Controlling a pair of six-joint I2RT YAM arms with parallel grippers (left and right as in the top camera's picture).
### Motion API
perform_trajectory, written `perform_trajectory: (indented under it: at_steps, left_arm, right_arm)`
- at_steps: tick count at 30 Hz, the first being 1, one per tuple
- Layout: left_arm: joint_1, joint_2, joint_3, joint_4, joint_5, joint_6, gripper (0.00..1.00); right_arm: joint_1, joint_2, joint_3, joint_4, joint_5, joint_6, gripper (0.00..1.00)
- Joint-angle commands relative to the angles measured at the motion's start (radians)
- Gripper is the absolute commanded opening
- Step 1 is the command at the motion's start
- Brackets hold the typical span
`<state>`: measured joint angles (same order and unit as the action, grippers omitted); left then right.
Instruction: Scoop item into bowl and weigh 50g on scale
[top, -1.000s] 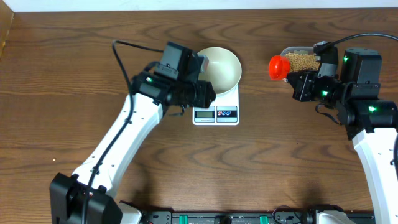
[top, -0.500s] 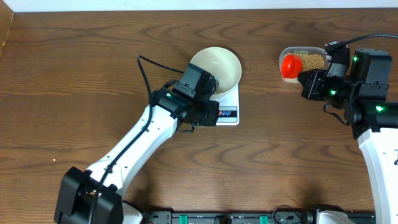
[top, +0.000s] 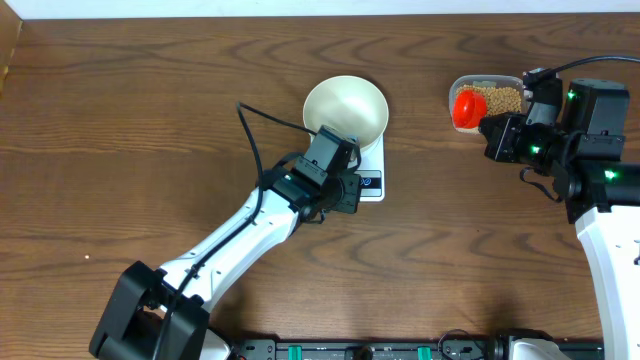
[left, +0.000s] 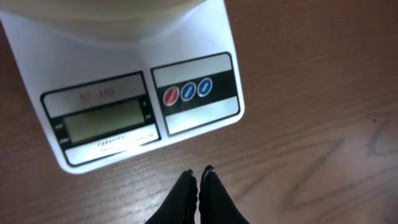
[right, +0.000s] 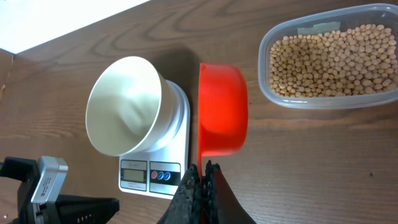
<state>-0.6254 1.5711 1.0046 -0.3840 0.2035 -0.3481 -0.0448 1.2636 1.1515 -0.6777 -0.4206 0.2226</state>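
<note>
Scale lies on the worktop at the left of the working group. The left pincer is poised just in front of its control panel. Its jaws are closed together and grip nothing. The tips point toward the round buttons, but no contact is visible. The display shows no readable digits, so it cannot be told whether the scale is switched on or zeroed.

The bowl stands on the scale platform. Its inside is bare; no beans have been transferred.

To the right, the red scoop is held by its handle in the right pincer, with the jaws clamped on the handle. The scoop hangs near the left end of the clear tub. Its cup faces away from the wrist camera, so its load cannot be told.

Furthest right, the beans fill the tub.

Progress, as judged:
- Done: bowl placed on the scale; scoop in hand.
- Left: switch on or zero the scale, scoop, pour, and adjust to the target weight.
</note>
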Motion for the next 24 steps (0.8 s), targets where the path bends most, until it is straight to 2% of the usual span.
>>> perform_trajectory:
  at_steps: [1,24]
  left_arm:
    - [-0.014,0.01,-0.015,0.035,-0.045,-0.013,0.08]
    - [-0.016,0.196,-0.038,0.217,-0.068,-0.008,0.08]
  right_arm:
    - [-0.009,-0.001,0.024,-0.007,0.013,-0.011,0.01]
    - [-0.009,-0.001,0.024,-0.022,0.049,-0.019,0.01]
